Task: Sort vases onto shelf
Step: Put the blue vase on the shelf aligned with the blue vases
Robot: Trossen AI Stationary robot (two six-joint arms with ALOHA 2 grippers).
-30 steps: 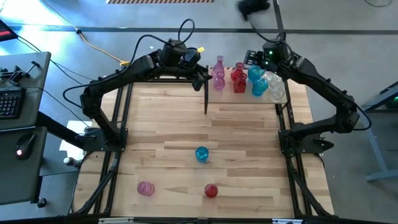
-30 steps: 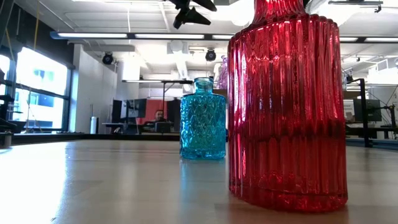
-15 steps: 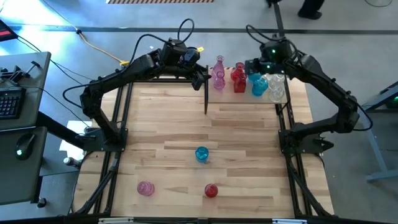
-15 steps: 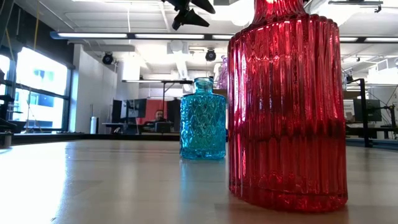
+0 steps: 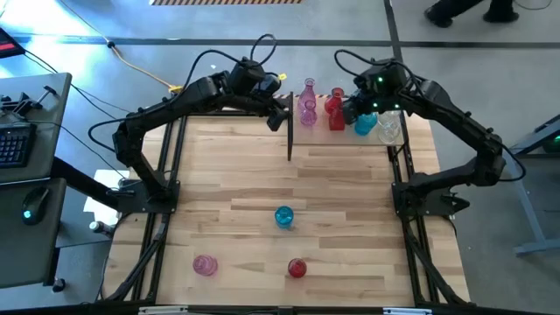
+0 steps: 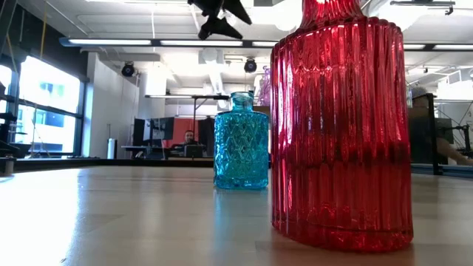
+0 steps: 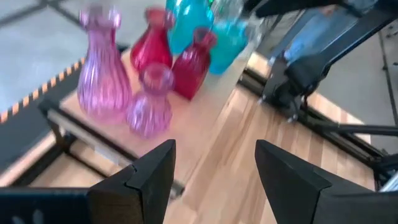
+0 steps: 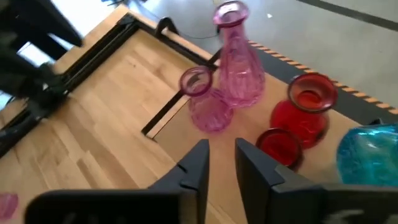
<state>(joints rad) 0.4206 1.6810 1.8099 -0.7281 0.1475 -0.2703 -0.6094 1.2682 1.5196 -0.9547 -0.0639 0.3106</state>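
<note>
Right gripper [image 5: 348, 112] is drawing leftward off the clear and blue vases [image 5: 374, 122] toward the red vases [image 5: 334, 109], its fingers [image 8: 193, 165] parting slightly; left gripper [image 5: 282, 111] is shifting barely.

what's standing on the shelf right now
On the shelf: two pink vases, two red vases and turquoise vases. The high view adds clear vases, partly covered by the right arm, so their count is unclear.
</note>
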